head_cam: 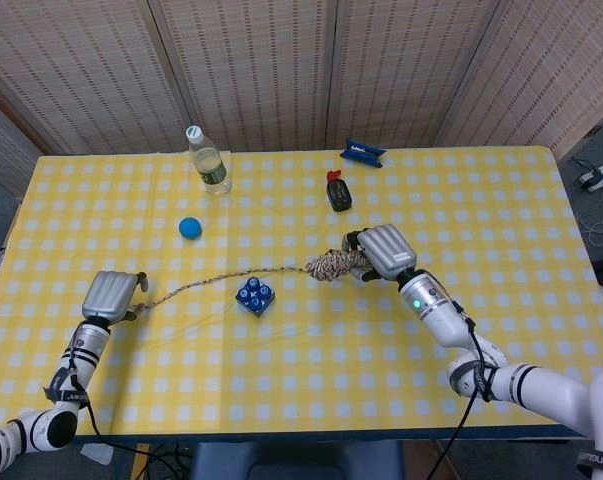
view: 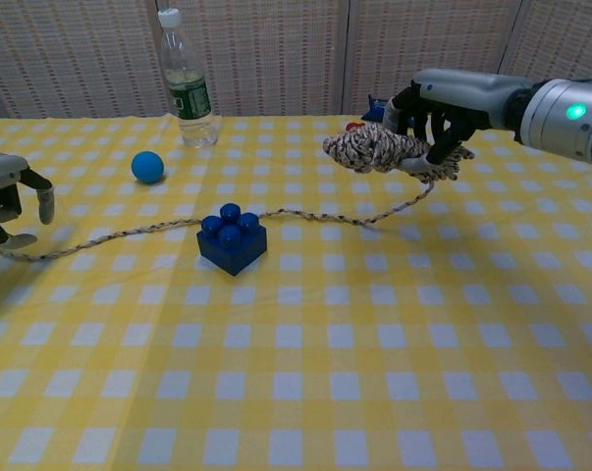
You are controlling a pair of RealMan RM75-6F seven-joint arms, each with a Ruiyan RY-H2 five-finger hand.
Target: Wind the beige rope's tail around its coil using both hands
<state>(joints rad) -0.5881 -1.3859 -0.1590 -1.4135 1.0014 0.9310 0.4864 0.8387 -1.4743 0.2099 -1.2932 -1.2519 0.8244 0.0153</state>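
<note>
step: reaching for the tail | right hand (view: 428, 118) holds the coil (view: 374, 149) up, fingers curled around it | left hand (view: 3, 201) empty, fingers apart, at the tail (view: 109, 235) end on the desk (view: 305, 373) | next: pinch it

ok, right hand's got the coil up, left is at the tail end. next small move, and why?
Probably close the left hand on the end of the tail. Its fingers are apart around that end, which lies on the table, not visibly pinched. The right hand already holds the coil clear of the table, so winding waits on the left hand's grip.
</note>
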